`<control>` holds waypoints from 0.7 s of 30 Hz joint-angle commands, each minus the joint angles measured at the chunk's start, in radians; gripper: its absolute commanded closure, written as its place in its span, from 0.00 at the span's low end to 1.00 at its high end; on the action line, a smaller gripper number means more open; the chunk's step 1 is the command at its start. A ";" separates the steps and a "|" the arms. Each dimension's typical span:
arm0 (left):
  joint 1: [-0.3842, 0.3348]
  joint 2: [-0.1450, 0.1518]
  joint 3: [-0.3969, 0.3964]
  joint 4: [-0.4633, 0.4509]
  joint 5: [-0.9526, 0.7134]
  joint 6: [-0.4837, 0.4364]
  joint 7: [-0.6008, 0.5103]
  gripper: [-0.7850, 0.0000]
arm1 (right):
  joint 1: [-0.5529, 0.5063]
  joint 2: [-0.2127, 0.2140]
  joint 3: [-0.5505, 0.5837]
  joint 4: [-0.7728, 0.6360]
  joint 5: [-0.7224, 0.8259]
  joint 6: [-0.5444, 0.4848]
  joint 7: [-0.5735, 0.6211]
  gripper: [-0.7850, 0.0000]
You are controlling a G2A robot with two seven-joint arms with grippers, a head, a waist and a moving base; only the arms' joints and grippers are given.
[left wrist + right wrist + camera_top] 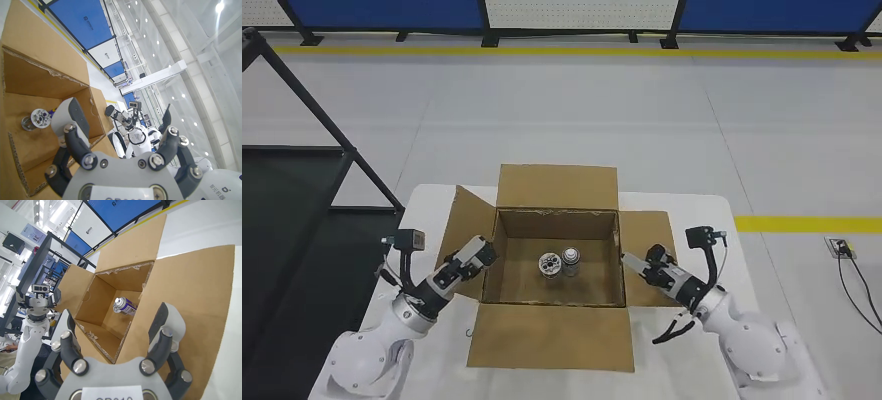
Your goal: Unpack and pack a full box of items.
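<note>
An open cardboard box (558, 187) stands mid-table with all its flaps folded outward. On its floor stand a clear jar with a grey ribbed top (548, 264) (37, 118) and, beside it, a purple spray can with a white nozzle (570, 262) (123, 306). My left gripper (482, 254) (121, 115) hangs open at the box's left wall, over the left flap, nothing between its fingers. At the right wall my right gripper (638, 262) (117, 323) is open and empty over the right flap (189, 285). One left finger (75, 113) hides most of the can.
The white table (697, 215) shows around the box, with narrow bare strips at both sides. A black metal frame (302, 110) stands off the table's left. Blue partition panels (382, 12) line the far floor.
</note>
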 commanded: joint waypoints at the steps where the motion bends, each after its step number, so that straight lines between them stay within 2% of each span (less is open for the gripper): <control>1: 0.014 0.001 -0.011 0.000 -0.005 -0.004 0.008 0.00 | 0.005 0.001 -0.002 0.013 0.004 0.000 0.001 0.00; 7: 0.050 0.004 -0.046 0.003 -0.024 -0.016 0.025 0.00 | 0.020 0.002 -0.009 0.041 0.016 0.000 0.002 0.00; 21: 0.055 0.007 -0.055 0.070 -0.053 -0.020 0.027 0.00 | 0.055 0.005 -0.027 0.101 0.061 -0.018 0.000 0.00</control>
